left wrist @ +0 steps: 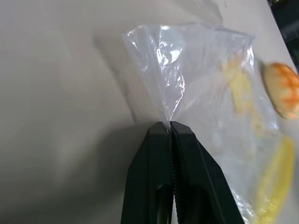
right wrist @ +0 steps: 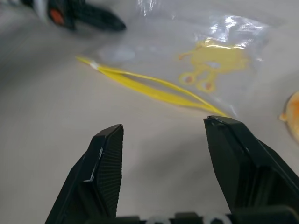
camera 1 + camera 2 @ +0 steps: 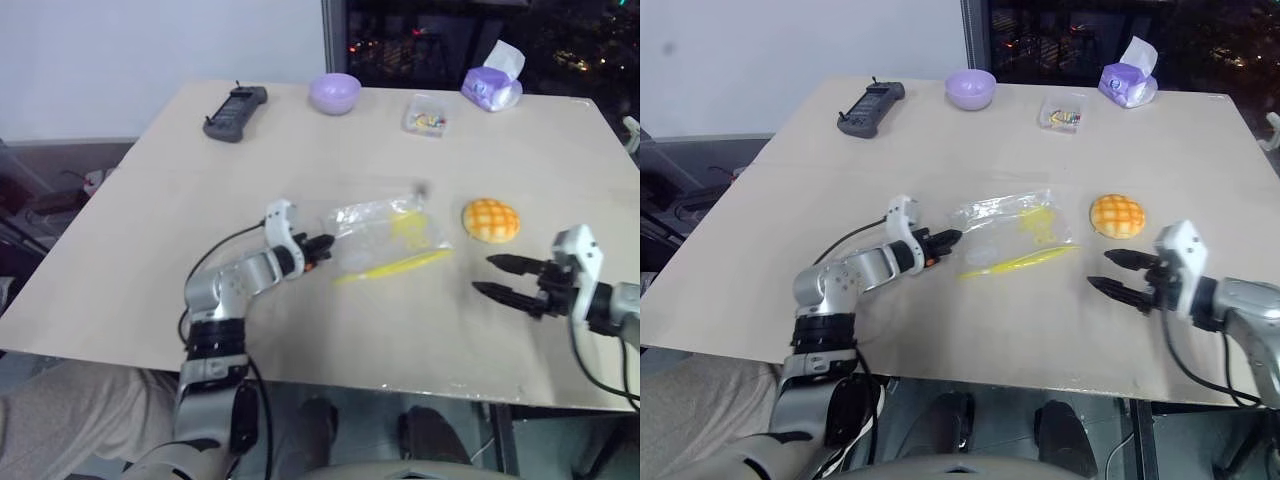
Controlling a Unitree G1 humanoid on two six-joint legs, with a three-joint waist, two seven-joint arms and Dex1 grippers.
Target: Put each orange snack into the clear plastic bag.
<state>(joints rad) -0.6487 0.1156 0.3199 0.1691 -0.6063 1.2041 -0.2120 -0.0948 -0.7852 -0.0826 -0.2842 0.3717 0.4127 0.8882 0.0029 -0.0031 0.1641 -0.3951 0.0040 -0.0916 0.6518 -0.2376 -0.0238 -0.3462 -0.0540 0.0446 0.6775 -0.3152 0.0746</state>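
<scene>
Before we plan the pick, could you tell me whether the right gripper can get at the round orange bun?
Probably yes: the right gripper stands open just short of the round orange bun, with bare table between them.

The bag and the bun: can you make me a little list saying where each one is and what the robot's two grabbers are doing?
clear plastic bag: lying flat on the table, yellow seal strip toward the robot
orange snack: on the table beside the bag, outside it, untouched
left gripper: jaws shut, pinching the bag's edge
right gripper: jaws open, holding nothing, near the snack
</scene>
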